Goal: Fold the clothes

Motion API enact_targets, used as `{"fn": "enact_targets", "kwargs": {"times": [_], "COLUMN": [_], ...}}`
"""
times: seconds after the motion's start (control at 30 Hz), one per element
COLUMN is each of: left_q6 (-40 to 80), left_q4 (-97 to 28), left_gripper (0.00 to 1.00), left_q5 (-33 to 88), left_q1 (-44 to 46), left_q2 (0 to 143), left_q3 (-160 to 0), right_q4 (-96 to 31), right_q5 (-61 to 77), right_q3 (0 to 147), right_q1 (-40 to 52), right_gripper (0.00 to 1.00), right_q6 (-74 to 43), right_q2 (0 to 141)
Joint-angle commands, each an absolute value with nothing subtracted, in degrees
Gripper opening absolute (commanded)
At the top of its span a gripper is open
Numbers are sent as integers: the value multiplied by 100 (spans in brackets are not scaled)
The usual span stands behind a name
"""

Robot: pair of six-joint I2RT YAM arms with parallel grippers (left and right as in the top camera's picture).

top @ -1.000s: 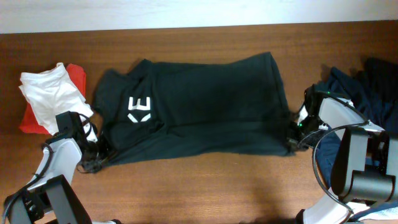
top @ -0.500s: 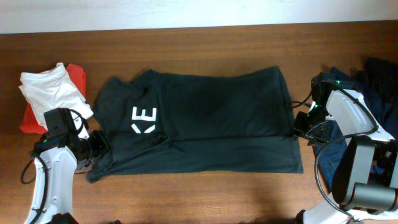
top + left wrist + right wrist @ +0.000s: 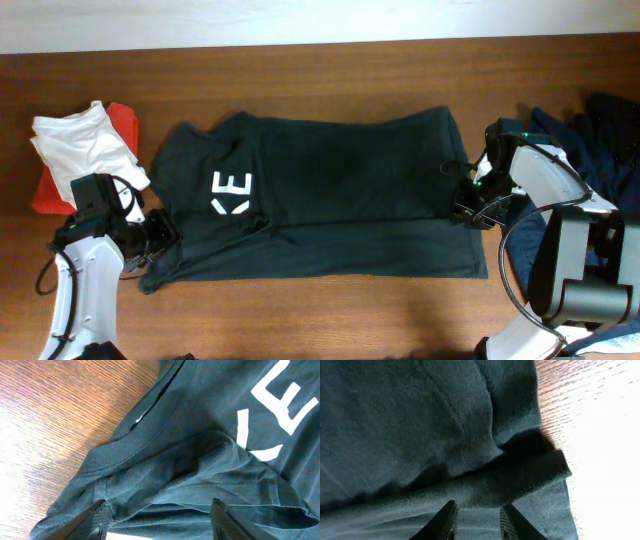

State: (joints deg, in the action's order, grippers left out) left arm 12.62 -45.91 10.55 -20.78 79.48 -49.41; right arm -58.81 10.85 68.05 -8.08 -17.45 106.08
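Observation:
A large dark-green T-shirt (image 3: 340,190) with a white blocky print (image 3: 228,190) lies spread across the wooden table (image 3: 320,310), its top part folded down over a lower strip. My left gripper (image 3: 155,238) is open at the shirt's left end. In the left wrist view its fingers (image 3: 157,506) are wide apart over the rumpled collar and sleeve (image 3: 200,460). My right gripper (image 3: 468,210) is at the shirt's right edge. In the right wrist view its fingers (image 3: 479,507) are slightly apart over the cloth (image 3: 420,420) at the fold's corner.
A white cloth (image 3: 75,150) on a red cloth (image 3: 122,120) lies at the far left. A pile of navy blue clothes (image 3: 585,140) lies at the far right behind my right arm. Bare wood runs along the front and back.
The shirt was drawn out longer and flatter, its lower strip now showing to the right. My right gripper then moved back left onto the shirt's edge. My left gripper rose straight up.

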Motion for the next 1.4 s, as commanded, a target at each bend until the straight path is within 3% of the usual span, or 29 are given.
{"fn": "enact_targets", "kwargs": {"times": [0.0,0.03,0.13,0.27,0.3,0.37,0.4,0.63,0.83,1.03,1.37], "left_q6": [1229,1229,1229,1229,1229,1229,1229,779,589,593,591], "left_q4": [-4595,-4595,-4598,-4598,-4598,-4598,-4598,-4569,-4209,-4313,-5382], "left_gripper": [65,65,66,65,65,65,65,65,65,65,65], "left_q5": [1140,1140,1140,1140,1142,1140,1142,1575,1651,1653,980], "left_q1": [-2110,-2110,-2110,-2110,-2110,-2110,-2110,-2027,-1100,-1052,-1319], "left_q2": [7905,7905,7905,7905,7905,7905,7905,7872,8322,9679,9898], "left_q3": [-4993,-4993,-4993,-4993,-4993,-4993,-4993,-5623,-5527,-5391,-5422], "right_q4": [-5793,-5754,-5634,-4445,-4156,-4010,-4029,-5019,-5349,-4692,-5817], "right_q5": [1007,1009,1009,1011,1013,1013,1037,668,357,360,231], "right_q3": [6694,6694,6694,6696,6696,6696,6696,7096,6582,5500,5159], "right_q1": [-777,-777,-777,-777,-779,-779,-790,-788,-788,-788,-794], "right_gripper": [32,32,4,4,5,36,38,41,40,40,40], "right_q6": [-2027,-2056,-2211,-2906,-2904,-2899,-2897,-2167,-1514,-1481,-1802], "right_q2": [10656,10656,10656,10656,10656,10656,10656,10169,10178,10184,10182]}}
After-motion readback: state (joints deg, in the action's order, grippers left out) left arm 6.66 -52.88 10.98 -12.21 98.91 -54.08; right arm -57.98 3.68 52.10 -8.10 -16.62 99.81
